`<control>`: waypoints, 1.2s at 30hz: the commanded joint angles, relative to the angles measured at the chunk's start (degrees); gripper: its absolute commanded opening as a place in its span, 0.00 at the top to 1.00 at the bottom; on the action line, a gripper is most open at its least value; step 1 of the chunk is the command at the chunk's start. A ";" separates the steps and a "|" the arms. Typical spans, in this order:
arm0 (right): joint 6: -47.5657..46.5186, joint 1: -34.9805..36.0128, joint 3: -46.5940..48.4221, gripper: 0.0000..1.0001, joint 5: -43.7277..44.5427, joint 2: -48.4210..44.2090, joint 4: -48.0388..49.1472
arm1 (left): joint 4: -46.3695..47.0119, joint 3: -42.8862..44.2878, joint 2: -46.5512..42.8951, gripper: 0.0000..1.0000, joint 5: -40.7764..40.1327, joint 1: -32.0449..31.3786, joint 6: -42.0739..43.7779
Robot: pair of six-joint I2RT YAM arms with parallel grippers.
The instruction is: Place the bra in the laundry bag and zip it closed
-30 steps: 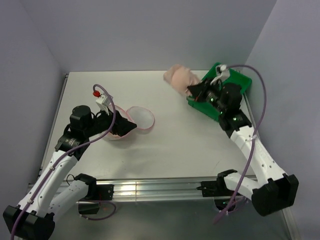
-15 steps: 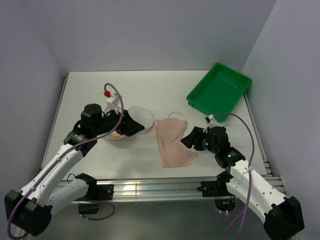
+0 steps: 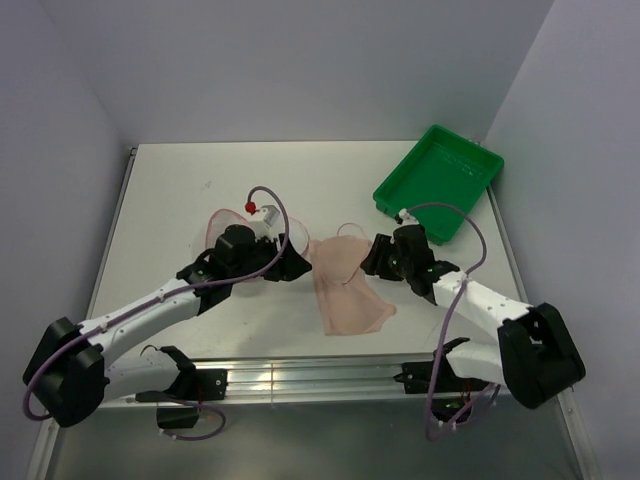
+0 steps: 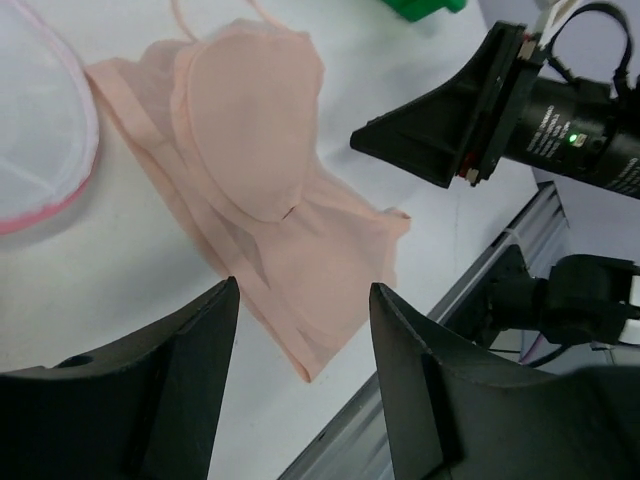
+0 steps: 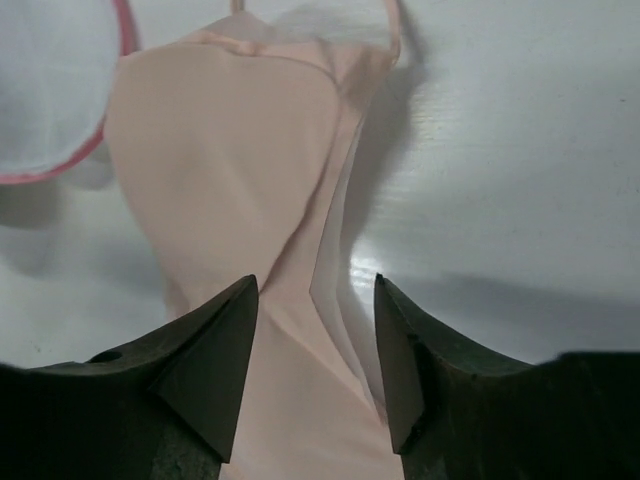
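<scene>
Left of the bra, the round white mesh laundry bag [image 3: 222, 224] with pink zipper trim sits partly behind the left arm. The left gripper [image 4: 300, 300] hovers spread and empty at the bra's left edge. The soft, peach-beige fabric bra [image 3: 345, 285] lies limp on the table, one smooth rounded cup showing. The right gripper [image 5: 315, 290] hangs wide and empty over its right side. The pickup seems pending: next, pinch a fabric edge and carry it bagward. A glossy green plastic tray [image 3: 440, 180] stands beyond, to the right.

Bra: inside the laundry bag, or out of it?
Out. The bra lies spread flat on the table beside the laundry bag, with the left gripper and right gripper both open above it, neither holding it.
</scene>
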 commanded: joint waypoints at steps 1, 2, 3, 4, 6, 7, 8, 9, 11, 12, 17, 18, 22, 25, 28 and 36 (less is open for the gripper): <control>1.34 0.09 2.73 0.41 1.66 4.37 7.15 | 8.36 -1.72 3.17 0.40 -1.80 -1.65 -2.65; 2.04 0.09 2.56 0.40 0.52 6.47 10.29 | 8.89 -2.07 3.97 0.41 -1.62 -2.00 -2.74; 2.83 -0.26 2.47 0.39 -0.18 7.53 11.54 | 9.85 -2.24 4.58 0.41 -1.62 -2.35 -2.74; 3.36 -0.43 2.29 0.39 -0.71 8.41 12.77 | 10.30 -2.33 5.63 0.41 -1.53 -2.88 -2.92; 5.47 -1.22 2.03 0.39 -1.42 10.88 16.03 | 11.61 -3.12 6.61 0.40 -0.83 -3.23 -3.27; 6.52 -1.40 1.68 0.39 -2.20 11.75 16.73 | 13.10 -3.65 7.74 0.39 -0.65 -3.41 -4.05; 6.88 -1.66 1.42 0.39 -2.56 11.76 17.87 | 13.90 -3.91 8.36 0.37 -0.56 -3.50 -4.50; 7.23 -1.75 1.07 0.39 -2.04 11.41 18.23 | 14.60 -4.00 9.15 0.36 -0.91 -3.67 -5.02; 7.76 -1.75 -0.86 0.40 -1.25 8.70 19.46 | 16.01 -3.74 12.22 0.31 -1.87 -4.03 -5.99; 7.76 -1.75 -1.65 0.40 -0.72 7.38 19.55 | 16.28 -3.48 13.28 0.30 -2.14 -4.11 -6.34; 6.45 -1.84 -6.23 0.40 2.18 -0.97 17.01 | 16.72 0.82 20.58 0.28 -7.05 -6.04 -6.88; 6.36 -1.75 -6.75 0.40 2.18 -2.20 16.74 | 16.11 1.79 21.54 0.29 -8.80 -6.66 -6.61; 5.83 -1.75 -9.39 0.41 1.39 -7.65 16.04 | 15.48 4.34 26.29 0.29 -17.94 -8.42 -6.69; 5.13 -1.75 -10.01 0.41 0.60 -9.94 14.81 | 18.55 4.35 29.10 0.33 -19.72 -8.51 -7.05; 5.04 -1.75 -10.63 0.41 -0.45 -11.70 14.28 | 20.93 5.74 32.52 0.38 -19.98 -8.51 -6.61; 4.51 -1.75 -11.42 0.41 -1.07 -14.43 13.49 | 25.50 6.90 35.88 0.69 -19.37 -8.68 -5.38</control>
